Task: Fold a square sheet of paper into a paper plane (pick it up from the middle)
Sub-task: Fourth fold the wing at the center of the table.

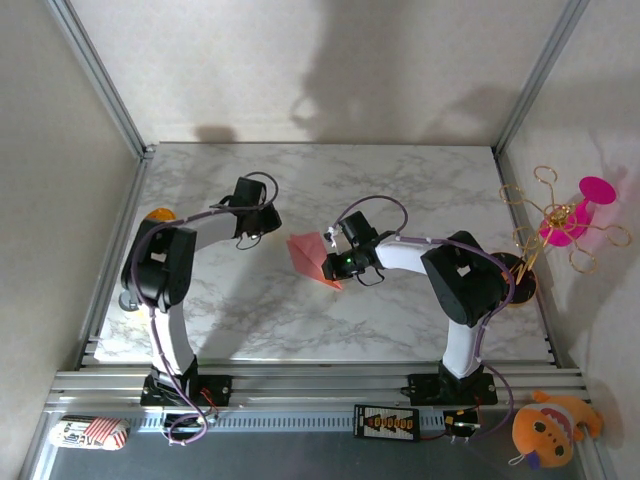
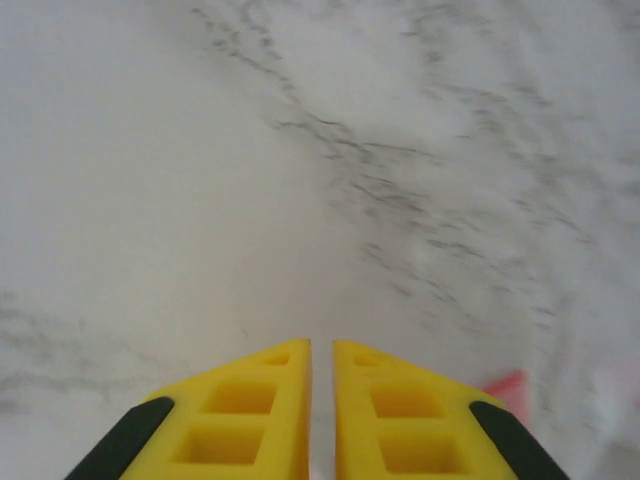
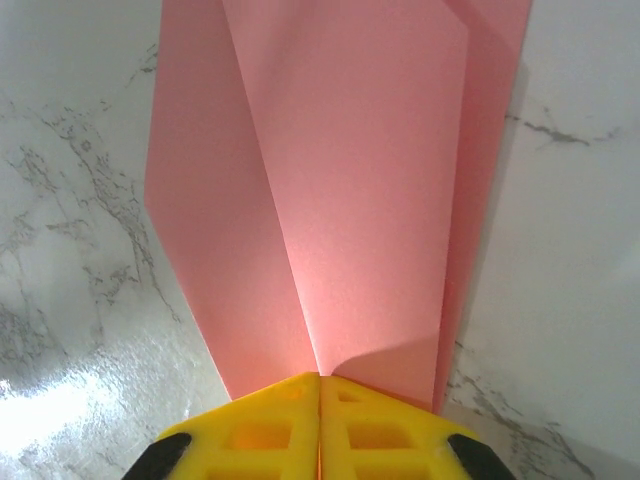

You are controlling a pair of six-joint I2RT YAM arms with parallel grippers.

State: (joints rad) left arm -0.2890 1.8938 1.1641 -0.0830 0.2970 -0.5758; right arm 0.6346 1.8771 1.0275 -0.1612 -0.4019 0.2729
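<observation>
- Folding is the step in hand, I think. The pink paper (image 1: 308, 256) lies near the middle of the marble table (image 1: 420, 190), and it is creased into long flaps.
- The right gripper (image 3: 320, 380) has its yellow fingers pressed tight on one end of the paper, at 6 o'clock in the right wrist view.
- The left gripper (image 2: 321, 345) has its fingers almost together, with just a thin slit between them. They hold nothing.
- To do this well, the right gripper should hold firm and low so the paper cannot slide. The left one should press along a crease and not poke a flap. Thin paper bends and tears easily, so slow moves are best.
- The top view shows both arms at once. The left gripper is at 10 o'clock from the paper, near but apart. The right one is at 3 o'clock, touching it.
- The right wrist view shows the creases up close. They look small but can be seen from the top.
- The left wrist view catches a small pink corner at 4 o'clock.
</observation>
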